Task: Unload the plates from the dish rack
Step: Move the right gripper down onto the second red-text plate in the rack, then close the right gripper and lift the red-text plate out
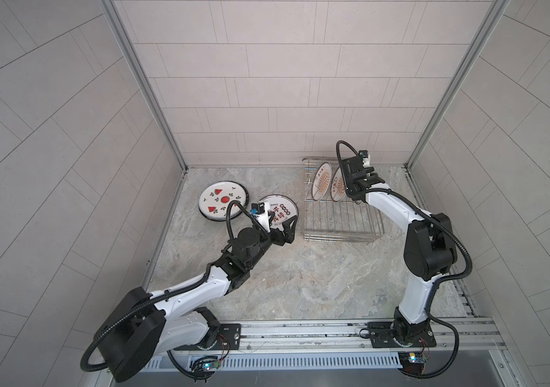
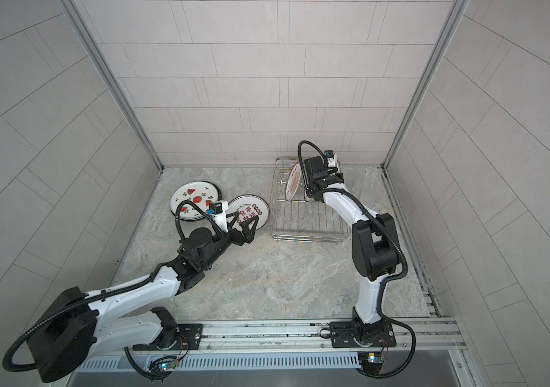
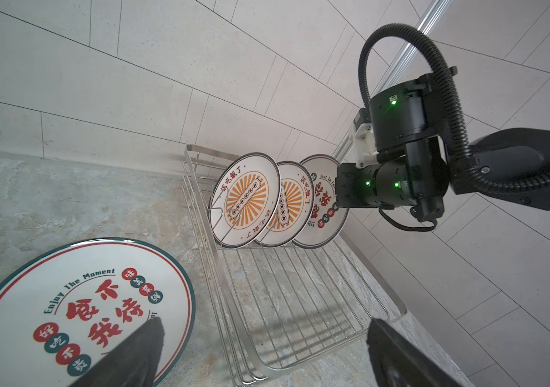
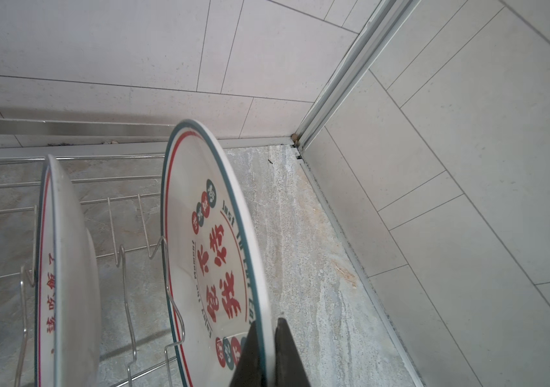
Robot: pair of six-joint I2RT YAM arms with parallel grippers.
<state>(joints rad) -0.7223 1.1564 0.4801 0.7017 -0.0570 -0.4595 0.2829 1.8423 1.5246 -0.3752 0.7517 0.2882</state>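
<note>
The right tool (image 4: 268, 323) is clamped on the rim of the white round red-character plate (image 4: 206, 254), which leans in the silver wire dish rack (image 1: 344, 237) at the grey marbled table's (image 1: 300, 284) far right corner. Lift it straight out of its slot before swinging. Only the right wrist view shows that pinch; a top view shows the left tool (image 2: 245, 219) spread apart.

One wire dish rack (image 1: 344, 237) holds three standing upright: two orange sunburst plates (image 3: 245, 199) and one red-character plate (image 3: 320, 201). Beside the dish rack, two lie flat on the counter (image 1: 300, 284): one watermelon plate (image 1: 221, 201), one Enjoy The Moment plate (image 3: 75, 308).
</note>
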